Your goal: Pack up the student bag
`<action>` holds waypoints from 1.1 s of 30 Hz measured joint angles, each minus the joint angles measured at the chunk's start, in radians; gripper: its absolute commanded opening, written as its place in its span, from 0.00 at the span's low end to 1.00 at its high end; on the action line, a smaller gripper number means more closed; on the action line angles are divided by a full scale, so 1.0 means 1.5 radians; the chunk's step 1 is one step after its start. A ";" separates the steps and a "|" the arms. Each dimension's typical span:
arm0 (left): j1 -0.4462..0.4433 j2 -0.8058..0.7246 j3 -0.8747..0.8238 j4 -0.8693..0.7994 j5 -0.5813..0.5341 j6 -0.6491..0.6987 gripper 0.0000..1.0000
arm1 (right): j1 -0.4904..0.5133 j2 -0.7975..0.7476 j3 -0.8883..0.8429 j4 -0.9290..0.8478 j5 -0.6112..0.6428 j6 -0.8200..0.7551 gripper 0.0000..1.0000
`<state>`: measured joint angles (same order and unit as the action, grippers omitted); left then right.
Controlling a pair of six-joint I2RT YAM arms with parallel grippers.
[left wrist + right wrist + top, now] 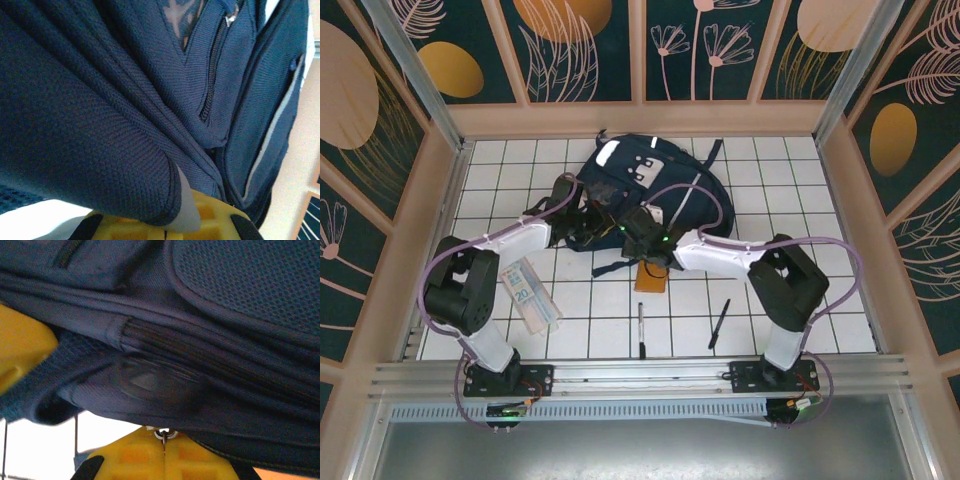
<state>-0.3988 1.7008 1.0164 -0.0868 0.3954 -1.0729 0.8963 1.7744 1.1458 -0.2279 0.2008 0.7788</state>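
Note:
The student bag (650, 180), navy with white stripes, lies at the back middle of the tiled table. Both grippers sit at its near edge. My left gripper (590, 222) is shut on a fold of the bag's fabric (100, 125). In the left wrist view its yellow jaws (165, 231) meet under a grey-white lining edge (189, 210). My right gripper (636, 232) is just right of it. Its yellow jaws (164, 447) are closed on a small metal zipper ring (164, 434), right under the bag's dark underside (225, 340).
A striped paper bundle (532, 295) lies at the front left. A brown notebook (652, 275) sits just in front of the bag. A white pen and a black pen (641, 328) (719, 322) lie near the front edge. Wooden walls enclose the table on three sides.

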 measured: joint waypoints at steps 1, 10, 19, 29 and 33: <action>0.003 0.004 0.006 -0.009 -0.006 0.010 0.00 | -0.008 -0.007 -0.010 -0.001 -0.024 -0.014 0.00; 0.045 0.029 0.052 -0.058 -0.051 0.098 0.00 | -0.065 -0.078 -0.068 -0.022 -0.118 -0.120 0.00; 0.111 0.159 0.183 -0.098 -0.040 0.214 0.20 | -0.113 -0.125 -0.119 -0.009 -0.216 -0.207 0.00; 0.138 0.155 0.276 -0.195 -0.069 0.306 0.50 | -0.080 -0.036 -0.037 0.014 -0.290 -0.211 0.00; 0.137 0.042 0.126 -0.191 -0.044 0.278 0.66 | -0.053 0.009 0.021 0.030 -0.307 -0.211 0.00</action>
<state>-0.1928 1.7638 1.2060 -0.3729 0.3294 -0.6556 0.8173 1.7878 1.1774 -0.1829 -0.2596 0.4618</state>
